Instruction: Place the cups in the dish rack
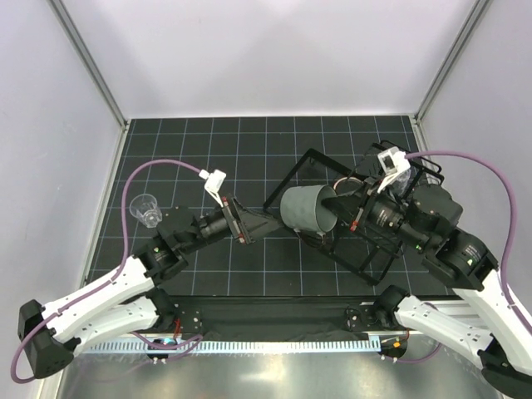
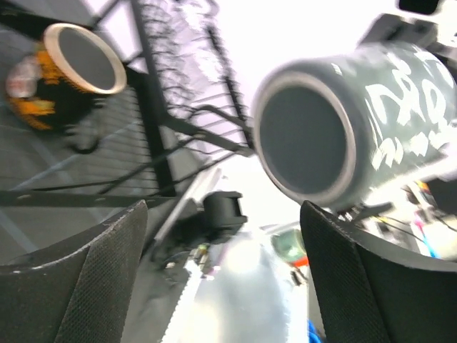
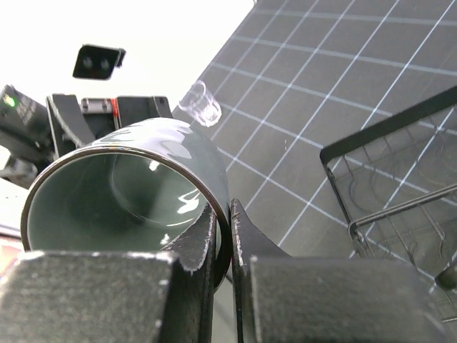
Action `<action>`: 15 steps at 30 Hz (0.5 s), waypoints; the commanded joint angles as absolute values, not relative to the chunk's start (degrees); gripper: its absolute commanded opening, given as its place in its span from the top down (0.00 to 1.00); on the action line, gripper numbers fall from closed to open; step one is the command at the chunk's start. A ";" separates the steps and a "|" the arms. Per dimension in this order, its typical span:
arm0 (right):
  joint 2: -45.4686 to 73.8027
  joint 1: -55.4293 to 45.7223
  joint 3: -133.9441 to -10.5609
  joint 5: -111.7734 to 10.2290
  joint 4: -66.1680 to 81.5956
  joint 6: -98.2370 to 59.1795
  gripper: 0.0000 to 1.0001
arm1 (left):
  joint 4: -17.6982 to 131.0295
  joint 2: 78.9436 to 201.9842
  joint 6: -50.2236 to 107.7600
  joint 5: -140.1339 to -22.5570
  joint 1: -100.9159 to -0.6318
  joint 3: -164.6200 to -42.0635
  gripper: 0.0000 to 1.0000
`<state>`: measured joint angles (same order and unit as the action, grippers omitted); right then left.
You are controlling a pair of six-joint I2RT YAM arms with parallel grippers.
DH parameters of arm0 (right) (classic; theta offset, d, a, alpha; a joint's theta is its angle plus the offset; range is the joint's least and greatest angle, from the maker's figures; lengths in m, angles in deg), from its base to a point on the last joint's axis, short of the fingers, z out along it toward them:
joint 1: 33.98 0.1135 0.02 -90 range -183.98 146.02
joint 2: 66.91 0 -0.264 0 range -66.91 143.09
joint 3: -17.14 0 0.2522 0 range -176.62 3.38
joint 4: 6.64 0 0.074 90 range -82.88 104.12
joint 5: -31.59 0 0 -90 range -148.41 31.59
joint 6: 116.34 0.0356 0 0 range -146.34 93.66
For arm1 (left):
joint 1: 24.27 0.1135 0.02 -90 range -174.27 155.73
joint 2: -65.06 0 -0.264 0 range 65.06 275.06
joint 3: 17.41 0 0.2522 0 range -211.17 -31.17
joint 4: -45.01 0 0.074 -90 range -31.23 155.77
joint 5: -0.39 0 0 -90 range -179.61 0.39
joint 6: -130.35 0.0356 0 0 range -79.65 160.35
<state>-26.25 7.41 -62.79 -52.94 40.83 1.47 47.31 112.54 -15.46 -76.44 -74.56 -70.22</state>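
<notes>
From above, the outstretched right arm's fingers (image 1: 337, 214) pinch the rim of a dark grey ceramic mug (image 1: 303, 209), sideways over the black wire dish rack's (image 1: 288, 179) left corner; a small clear plastic tumbler (image 1: 147, 208) stands far left on the bench (image 1: 249, 150). The left wrist view shows the left fingers (image 2: 93, 286) wide and empty facing the mug's base, a black-and-orange printed mug (image 2: 64, 78) among the rack bars. In the right wrist view both fingers clamp the mug's wall.

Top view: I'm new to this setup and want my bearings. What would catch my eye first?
The big grey cup stands out first. It is held on its side at the black wire rack in the middle, with the right hand pinching its rim. The left hand is open just left of it, and a small clear cup stands alone on the gridded mat at far left.
</notes>
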 commanded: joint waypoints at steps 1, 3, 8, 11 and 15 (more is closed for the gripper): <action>-28.06 7.15 -64.30 -55.24 31.03 3.98 0.96 | 33.02 111.64 -18.98 -72.38 -76.13 -69.50 0.17; -28.42 7.15 -64.29 -56.99 31.20 3.98 0.96 | 31.18 111.73 -18.89 -72.38 -77.36 -69.14 0.19; -27.46 7.06 -65.17 -57.01 29.54 4.15 0.96 | 27.14 112.78 -17.92 -69.75 -78.77 -69.58 0.21; -27.19 7.06 -64.82 -54.81 25.77 5.38 0.96 | 25.20 114.97 -18.01 -66.15 -79.12 -71.60 0.20; -29.99 7.06 -61.40 -53.40 18.30 6.09 0.96 | 23.27 117.87 -18.36 -65.17 -80.26 -73.27 0.19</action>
